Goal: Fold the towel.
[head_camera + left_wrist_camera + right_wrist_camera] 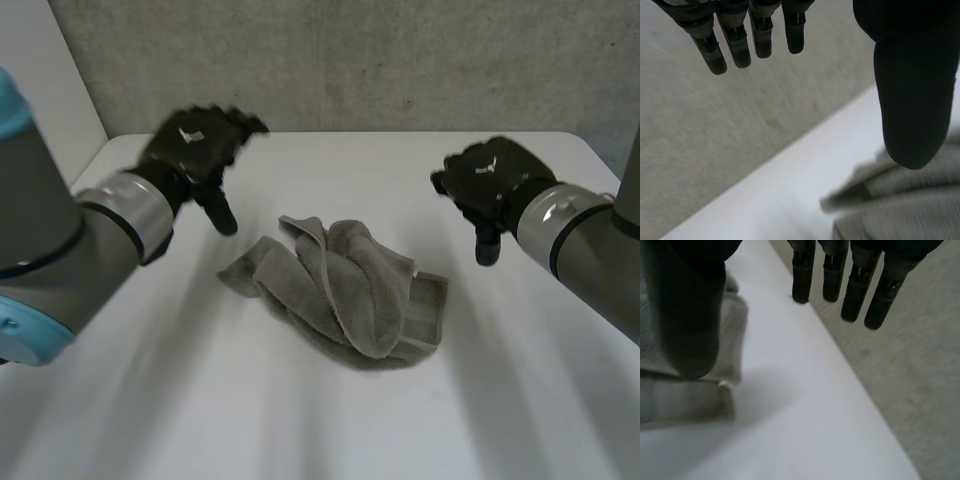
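Two hands, one towel, no contact.

Head view: the grey towel (345, 290) lies in a crumpled heap near the middle of the white table (300, 430). Twisted rolls sit over a flatter hemmed layer, which shows on the side nearer the right hand (490, 180). The left hand (195, 150) hovers off the heap's far-left side and the right hand off its far-right side. Both are apart from the cloth and hold nothing.

Left wrist view: fingers (737, 47) straight and set wide of the thumb (912, 100), with nothing between them. A loose corner of the towel lies on the table beneath the thumb tip, apart from it as far as can be judged.

Right wrist view: fingers (855, 295) straight, thumb (687, 315) wide of them, hand empty. The towel's hemmed edge lies under and just past the thumb, with bare table under the fingers.

Handling, as a judgement: light, soft, limp terry. It has no stiffness, so it will sag and drag when lifted. It is neither slippery nor fragile, and the pile should grip well between finger and thumb. The best holds are the corners or the hemmed edge, one per hand. The corner by the left thumb and the hem by the right thumb look likeliest. The heap wants spreading flat before any fold. The bunching hides which corners share an edge.
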